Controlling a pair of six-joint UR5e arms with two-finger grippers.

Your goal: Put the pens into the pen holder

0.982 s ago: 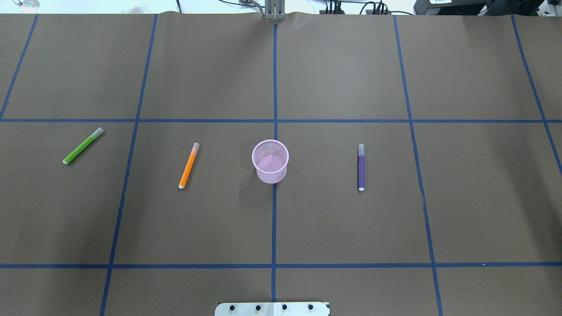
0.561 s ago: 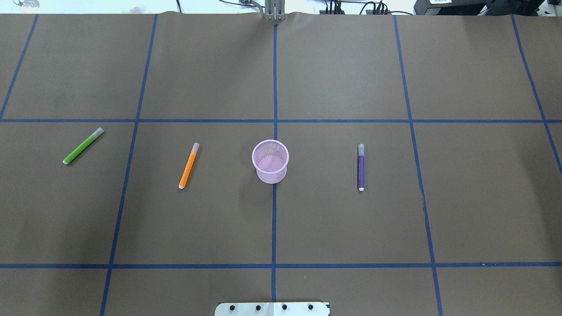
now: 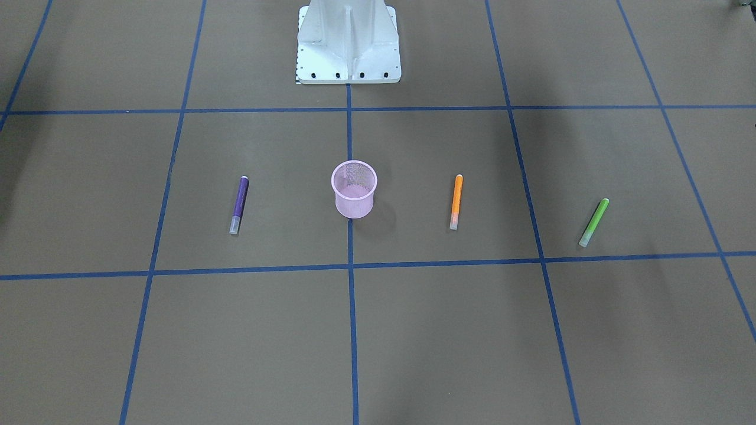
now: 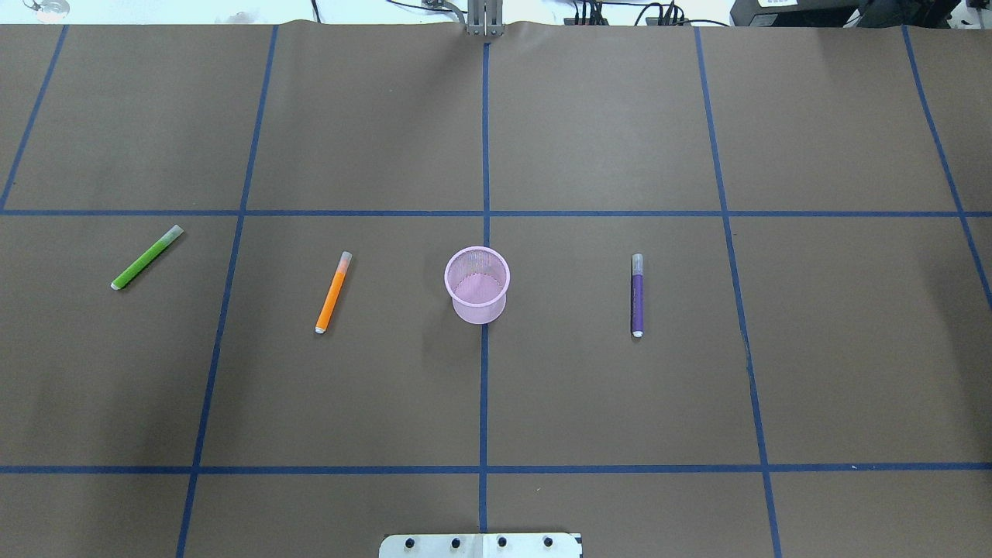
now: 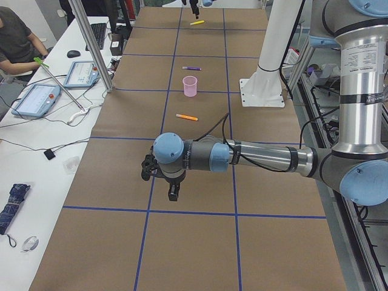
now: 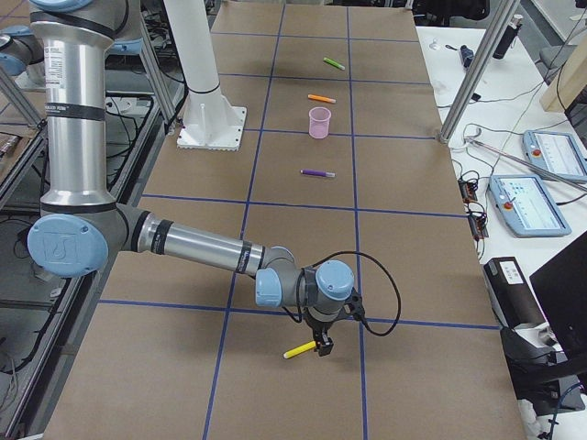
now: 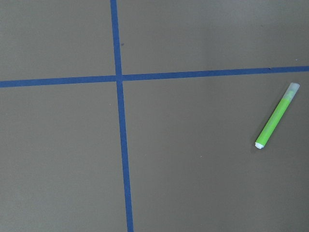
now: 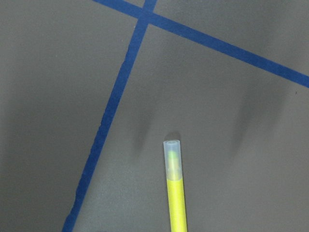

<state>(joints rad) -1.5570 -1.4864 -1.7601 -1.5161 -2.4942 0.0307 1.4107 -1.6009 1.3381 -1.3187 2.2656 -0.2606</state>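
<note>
The pink mesh pen holder (image 4: 477, 284) stands upright at the table's middle. The orange pen (image 4: 333, 292) and green pen (image 4: 147, 257) lie to its left, the purple pen (image 4: 637, 294) to its right. The yellow pen (image 6: 297, 351) is far out on the table's right end, right at the tip of my right gripper (image 6: 322, 348). In the right wrist view the yellow pen (image 8: 176, 198) runs up from the bottom edge. My left gripper (image 5: 173, 195) points down near the table's left end. The green pen (image 7: 275, 116) shows in its wrist view. I cannot tell either gripper's state.
The white robot base (image 3: 348, 41) stands at the table's near edge in front of the holder. Blue tape lines cross the brown cover. A side desk with tablets (image 5: 36, 97) and a seated person (image 5: 15, 36) lies beyond the table's far edge.
</note>
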